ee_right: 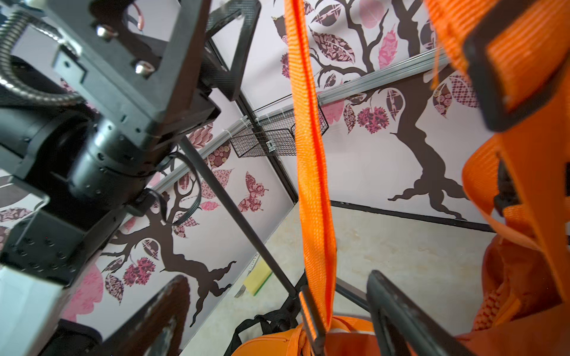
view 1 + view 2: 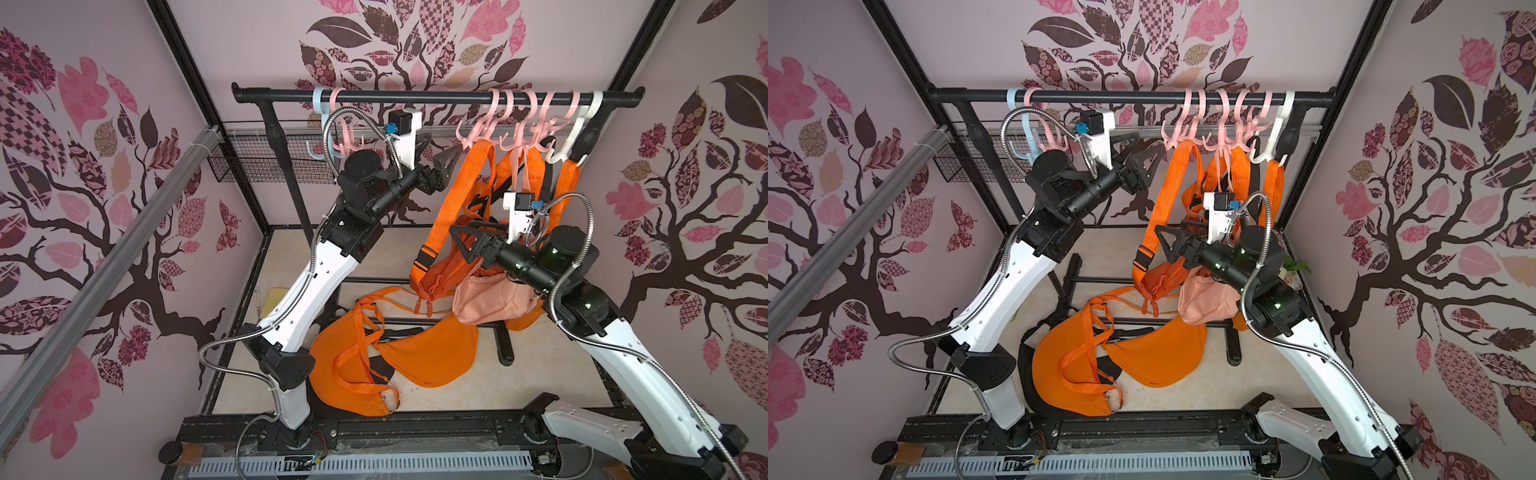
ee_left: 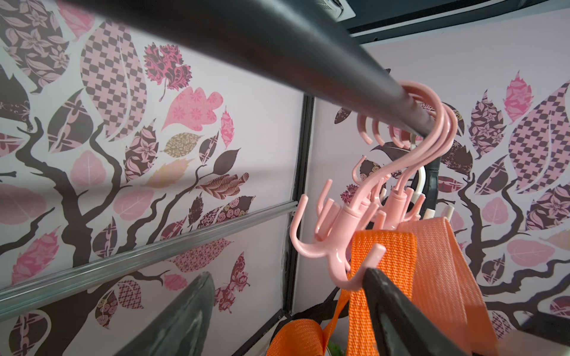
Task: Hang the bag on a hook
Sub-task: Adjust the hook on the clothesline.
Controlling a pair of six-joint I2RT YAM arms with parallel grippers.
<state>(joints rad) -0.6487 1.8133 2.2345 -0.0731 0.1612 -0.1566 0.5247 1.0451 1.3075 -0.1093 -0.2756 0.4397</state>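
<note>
Left claw (image 2: 440, 156), spread, by the pink plastic pronged hook (image 3: 336, 246) — orange webbing strap (image 3: 382, 255) rests on a prong, needing no grip; right claw (image 2: 465, 232) spread too.

Pink walls (image 2: 415, 62) printed with dark trees.
Pale floor (image 2: 548, 374); a wire basket (image 2: 249, 162) hangs at the far left.

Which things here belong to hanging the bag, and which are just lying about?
Job: hanging orange bag, its strap over the pink hook, rail; left gripper and right gripper, both open nearby.
Lying about: two orange floor bags, peach bag already hung, wire basket, yellow sponge.
</note>
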